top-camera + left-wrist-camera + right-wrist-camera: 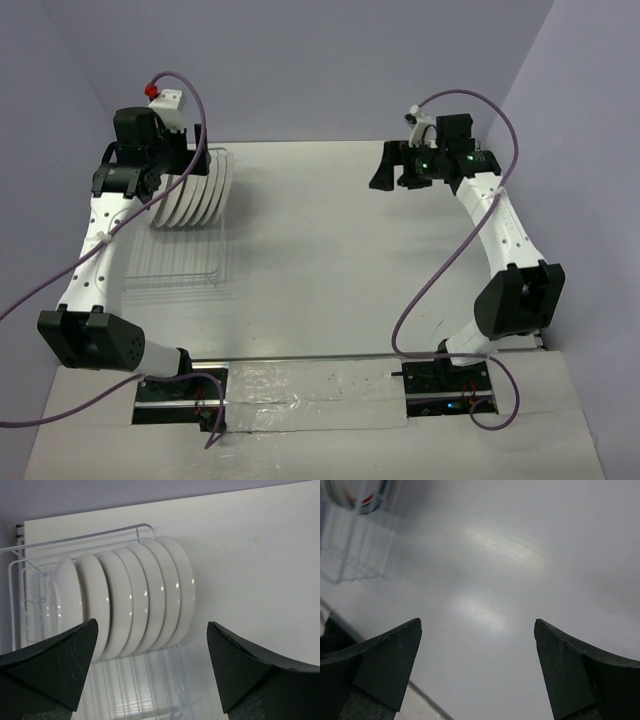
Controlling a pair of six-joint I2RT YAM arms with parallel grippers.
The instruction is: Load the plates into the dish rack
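A row of plates (130,600) is seen standing on edge, packed face to face, in the dish rack (75,537) at the far left of the table (330,260). The left claw (151,624) is held with its jaws spread wide and nothing between them. From the left wrist, the plates are framed just beyond the gap between the fingers and are not touched by them. From above, this claw is seen just over the back of the row. The right claw (477,622) is likewise spread wide and holds nothing. It is poised above bare tabletop at the far right, well apart from the rack and plates.
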